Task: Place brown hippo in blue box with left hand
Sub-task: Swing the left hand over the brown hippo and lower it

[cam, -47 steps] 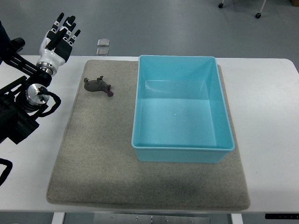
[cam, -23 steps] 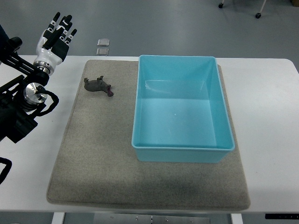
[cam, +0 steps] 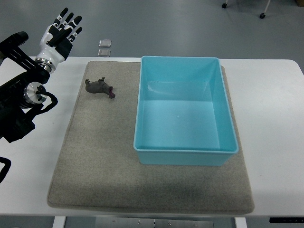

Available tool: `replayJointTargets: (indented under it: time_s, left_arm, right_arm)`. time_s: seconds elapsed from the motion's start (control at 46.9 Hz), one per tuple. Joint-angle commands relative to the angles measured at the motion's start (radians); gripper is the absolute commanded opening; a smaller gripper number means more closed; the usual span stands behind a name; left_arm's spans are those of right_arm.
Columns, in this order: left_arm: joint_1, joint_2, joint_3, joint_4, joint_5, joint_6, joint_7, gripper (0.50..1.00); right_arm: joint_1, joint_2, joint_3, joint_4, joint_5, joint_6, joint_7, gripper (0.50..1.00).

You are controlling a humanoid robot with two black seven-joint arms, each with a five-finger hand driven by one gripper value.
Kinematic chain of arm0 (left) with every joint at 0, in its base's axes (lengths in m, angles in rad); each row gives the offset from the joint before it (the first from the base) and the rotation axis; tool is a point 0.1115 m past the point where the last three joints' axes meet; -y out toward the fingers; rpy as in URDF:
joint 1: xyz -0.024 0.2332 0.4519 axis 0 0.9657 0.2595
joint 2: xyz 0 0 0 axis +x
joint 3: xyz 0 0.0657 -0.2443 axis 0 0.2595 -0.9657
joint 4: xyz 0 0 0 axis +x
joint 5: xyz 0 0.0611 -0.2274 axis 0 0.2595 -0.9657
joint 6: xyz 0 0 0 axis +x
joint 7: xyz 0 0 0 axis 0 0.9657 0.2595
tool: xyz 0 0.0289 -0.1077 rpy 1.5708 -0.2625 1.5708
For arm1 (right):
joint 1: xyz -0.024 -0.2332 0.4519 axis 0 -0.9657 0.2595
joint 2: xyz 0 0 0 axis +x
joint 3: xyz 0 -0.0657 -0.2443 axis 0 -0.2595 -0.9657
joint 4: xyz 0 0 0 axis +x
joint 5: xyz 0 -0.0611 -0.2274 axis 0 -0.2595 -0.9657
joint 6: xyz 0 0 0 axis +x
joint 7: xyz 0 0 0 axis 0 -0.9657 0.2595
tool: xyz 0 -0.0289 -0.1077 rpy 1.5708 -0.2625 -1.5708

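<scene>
Overhead, the left hand [cam: 61, 29] is held at about ten o'clock in the top view, above the far left corner of the white table [cam: 270, 95], with its fingers [cam: 71, 21] spread and extended and nothing between them. Its dark arm [cam: 21, 102] enters from the nine o'clock edge. The brown hippo [cam: 99, 87] lies on the grey mat [cam: 95, 156], near the mat's far left corner, at roughly four o'clock from the hand and well apart from it. The blue box [cam: 185, 151] stands on the same mat at three o'clock from the hippo, near it but not touching; its interior is bare. Two small square tiles [cam: 105, 47] lie beyond the mat's far edge on the floor side. The right hand does not appear. Judged from this arrangement, the task is at its opening step, the approach: no grasp has been made and the hippo has not been lifted. The next move calls for bringing the hand down and toward four o'clock over the hippo, keeping the fingers apart until they straddle its body, then closing on it. A low, small toy on soft matting may slip or tip under an off-centre grip.
</scene>
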Motion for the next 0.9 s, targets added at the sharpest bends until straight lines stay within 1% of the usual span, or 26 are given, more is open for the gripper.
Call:
replayJointTargets:
  time_s: [0.0, 0.171, 0.192, 0.299, 0.384, 0.512, 0.619, 0.726, 0.811, 0.875]
  left_arm:
    - [-0.004, 0.0, -0.001, -0.001, 0.082, 0.009, 0.0, 0.99]
    - [-0.018, 0.002, 0.002, 0.0, 0.119, 0.01, -0.002, 0.979]
    - [-0.018, 0.003, 0.002, 0.0, 0.136, 0.01, -0.002, 0.971]
    - [-0.032, 0.028, 0.008, -0.001, 0.338, 0.027, -0.003, 0.966]
    - [-0.033, 0.035, 0.008, -0.006, 0.49, 0.032, -0.002, 0.975]
    - [-0.035, 0.043, 0.01, -0.029, 0.581, 0.027, 0.001, 0.986]
    - [-0.046, 0.101, 0.057, -0.095, 0.643, 0.024, 0.006, 0.986]
    - [-0.069, 0.169, 0.148, -0.19, 0.722, 0.027, 0.014, 0.984]
    - [-0.076, 0.215, 0.202, -0.251, 0.742, 0.03, 0.038, 0.986]
    - [-0.092, 0.238, 0.243, -0.279, 0.763, 0.03, 0.07, 0.986]
  right_arm:
    - [0.0, 0.0, 0.0, 0.0, 0.0, 0.0, 0.0, 0.936]
    - [0.0, 0.0, 0.0, 0.0, 0.0, 0.0, 0.0, 0.936]
    - [0.0, 0.0, 0.0, 0.0, 0.0, 0.0, 0.0, 0.936]
    - [0.0, 0.0, 0.0, 0.0, 0.0, 0.0, 0.0, 0.936]
    - [0.0, 0.0, 0.0, 0.0, 0.0, 0.0, 0.0, 0.936]
    - [0.0, 0.0, 0.0, 0.0, 0.0, 0.0, 0.0, 0.936]
    - [0.0, 0.0, 0.0, 0.0, 0.0, 0.0, 0.0, 0.936]
    - [0.0, 0.0, 0.0, 0.0, 0.0, 0.0, 0.0, 0.936]
    - [0.0, 0.0, 0.0, 0.0, 0.0, 0.0, 0.0, 0.936]
    - [0.0, 0.0, 0.0, 0.0, 0.0, 0.0, 0.0, 0.936]
